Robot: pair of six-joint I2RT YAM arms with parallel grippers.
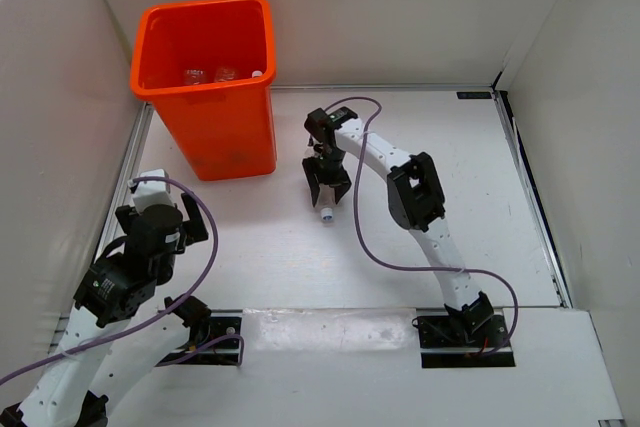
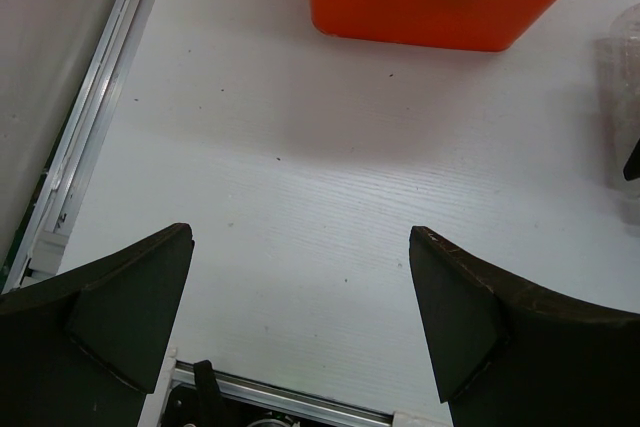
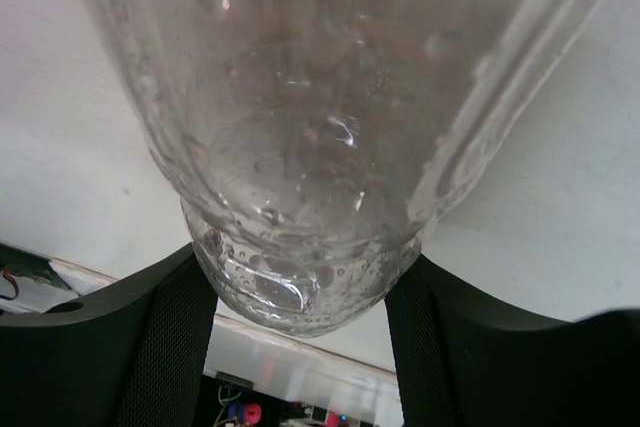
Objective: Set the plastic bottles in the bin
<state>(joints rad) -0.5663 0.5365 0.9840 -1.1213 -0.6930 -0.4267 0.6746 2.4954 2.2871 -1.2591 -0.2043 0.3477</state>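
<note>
From above, the tall rectangular bright orange plastic bin (image 1: 205, 137) stands at the far left of the white desk (image 1: 480, 197), with clear plastic bottles (image 1: 208, 75) inside it. Right of the bin, the right claw (image 1: 328, 190) points down around a small clear plastic bottle (image 1: 327, 211), its white cap toward the near edge.

The left wrist view shows the left claw (image 2: 300, 247) released and spread wide, with only bare desk between its fingers and the bin's base ahead.

In the right wrist view, the right claw's fingers (image 3: 170, 347) are clenched against both sides of the small clear plastic bottle.
</note>
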